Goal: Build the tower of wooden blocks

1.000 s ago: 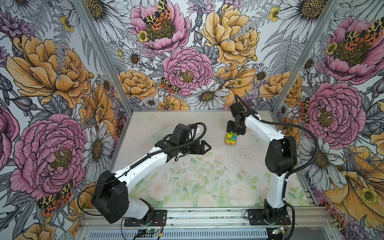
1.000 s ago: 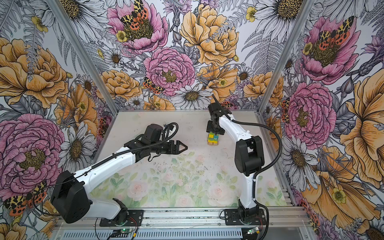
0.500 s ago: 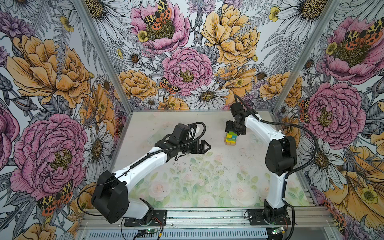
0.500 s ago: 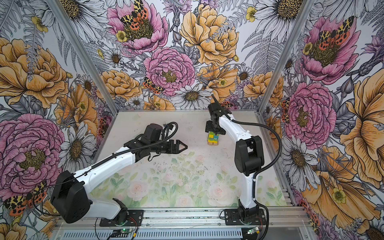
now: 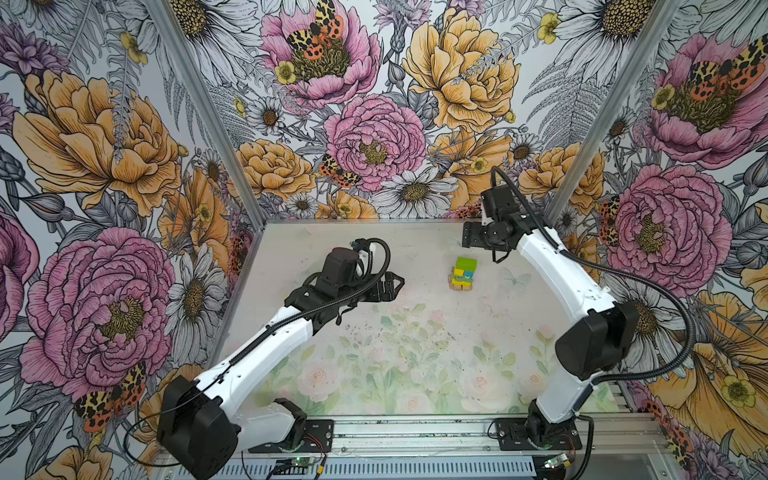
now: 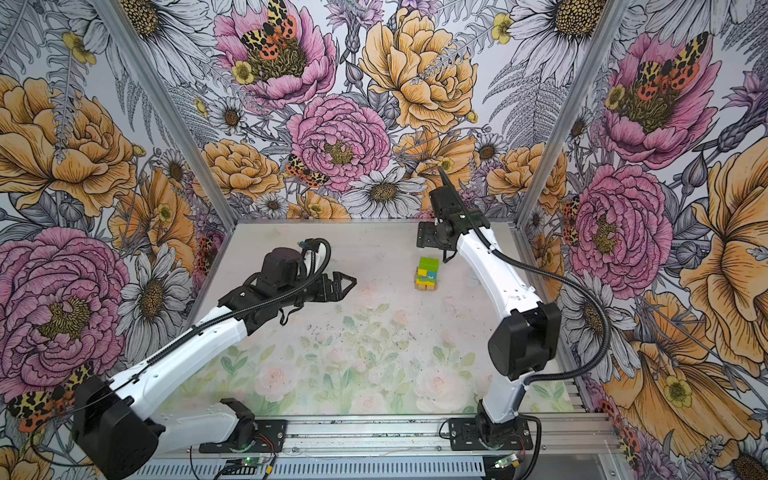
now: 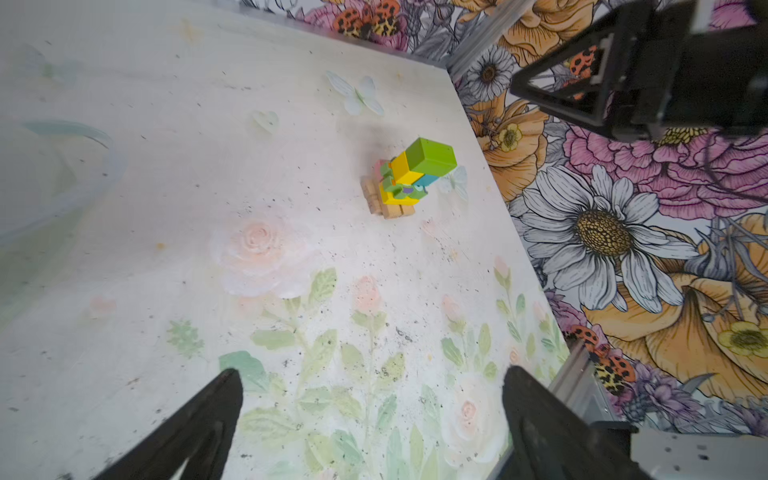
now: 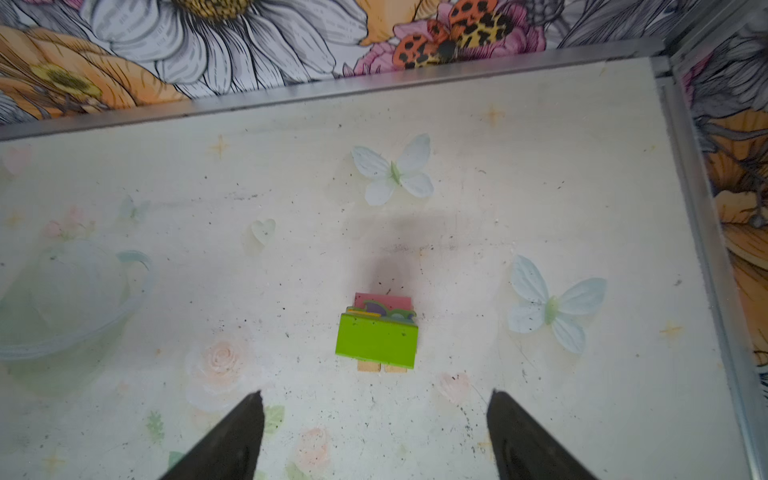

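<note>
We look into a booth whose floral wallpaper (image 5: 374, 137) covers all three walls with big pink and orange blooms, daisies and spotted moths. Aluminium posts (image 5: 205, 108) mark the back corners, and a slotted rail (image 5: 415, 432) runs along the front. The desk (image 5: 415, 332) is pale, printed with faint roses and leaves and peppered with dark specks. The right wrist view also shows printed butterflies (image 8: 392, 170) on it.

The tower (image 5: 463, 274) stands alone on the desk towards the back right, in both top views. Tan bars (image 7: 388, 205) lie at its base, with yellow (image 7: 401, 168), teal (image 7: 430, 180) and pink (image 8: 382, 298) pieces above. A lime-green block (image 8: 376, 340) sits on top.

The left arm (image 5: 270, 345) reaches in from the front left. The left jaws stand wide and hold nothing, well apart from the tower. The right arm (image 5: 557, 282) curves up by the back wall. The right jaws also stand wide and empty, raised above the tower and clear of it.
</note>
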